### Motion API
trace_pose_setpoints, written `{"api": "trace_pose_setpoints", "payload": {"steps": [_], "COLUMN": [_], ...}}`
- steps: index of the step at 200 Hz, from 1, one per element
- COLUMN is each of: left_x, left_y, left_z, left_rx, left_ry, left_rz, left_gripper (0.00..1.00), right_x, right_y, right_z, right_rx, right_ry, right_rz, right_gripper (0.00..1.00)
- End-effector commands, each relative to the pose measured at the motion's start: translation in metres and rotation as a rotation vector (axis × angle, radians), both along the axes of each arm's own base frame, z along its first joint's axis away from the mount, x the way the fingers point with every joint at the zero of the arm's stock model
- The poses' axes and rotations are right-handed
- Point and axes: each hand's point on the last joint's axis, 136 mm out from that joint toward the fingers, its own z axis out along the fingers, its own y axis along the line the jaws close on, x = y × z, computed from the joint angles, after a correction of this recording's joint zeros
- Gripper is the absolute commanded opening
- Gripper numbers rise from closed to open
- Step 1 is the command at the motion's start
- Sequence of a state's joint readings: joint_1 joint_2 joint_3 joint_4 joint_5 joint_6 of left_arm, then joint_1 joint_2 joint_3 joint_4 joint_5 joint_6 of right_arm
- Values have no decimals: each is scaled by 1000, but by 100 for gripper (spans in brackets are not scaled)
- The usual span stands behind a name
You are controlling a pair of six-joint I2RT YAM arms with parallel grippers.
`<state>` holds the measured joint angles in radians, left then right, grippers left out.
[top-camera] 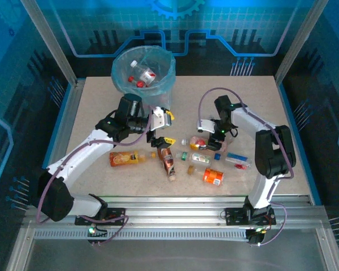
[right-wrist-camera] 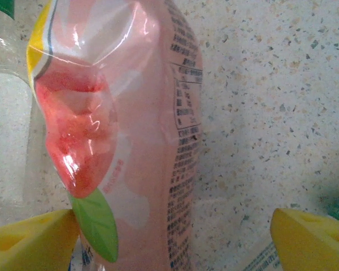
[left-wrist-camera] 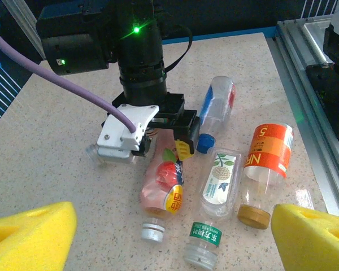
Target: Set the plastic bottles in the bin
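Near-right of the bin [top-camera: 143, 70], pink bottle [left-wrist-camera: 164, 183] lies flat between the right gripper's [left-wrist-camera: 152, 151] parted jaws — long axis crosswise to their closing line, off-centre toward one pad. Left gripper [top-camera: 167, 128] — jaws wide, empty — hangs farther off, nearer the bin.

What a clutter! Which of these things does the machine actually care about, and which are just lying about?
Part of the job: the bin, the bottles already in it, the pink-label bottle, the orange-label bottle, the brown drink bottle.
Just there: the speckled table, the metal rail.
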<state>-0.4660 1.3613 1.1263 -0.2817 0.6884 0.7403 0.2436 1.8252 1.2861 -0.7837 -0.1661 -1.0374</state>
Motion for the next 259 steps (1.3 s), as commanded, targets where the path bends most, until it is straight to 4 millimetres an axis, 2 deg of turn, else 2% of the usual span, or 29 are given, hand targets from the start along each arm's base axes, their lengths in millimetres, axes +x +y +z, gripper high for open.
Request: {"api": "trace_pose_setpoints", "payload": {"steps": [1,59,80,108,130,158,187,218,259], "left_x": [6,13,18,25,33,48,51,55,74], "left_y": [0,1,4,8,11,16,20,30,54], "left_z": [-5,-2,-1,7,21,52,86,126,171], "left_rx": [12,0,-12,-37,-72,-142,-213,-327,-490], "left_ry": [-10,-4,4,11,1,-11,-21,10,141], "left_rz": [3,29,54,89,132,229,282,390,622], "left_gripper": [89,86,84,81,80,80,80,78,73], "right_x": [8,12,14,18,21,23,22,27,23], "right_y": [13,22,20,23,28,32,35,39,48], "right_z": [-2,-18,-21,-14,-1,16,34,67,121], "right_rx": [42,55,45,66,102,165,242,355,531], "right_ry": [-11,28,36,21,5,-14,-12,-90,-161], "right_rz": [32,31,22,17,7,-19,-53,-92,-120], "right_gripper": [87,81,75,65,60,54,50,49,48]}}
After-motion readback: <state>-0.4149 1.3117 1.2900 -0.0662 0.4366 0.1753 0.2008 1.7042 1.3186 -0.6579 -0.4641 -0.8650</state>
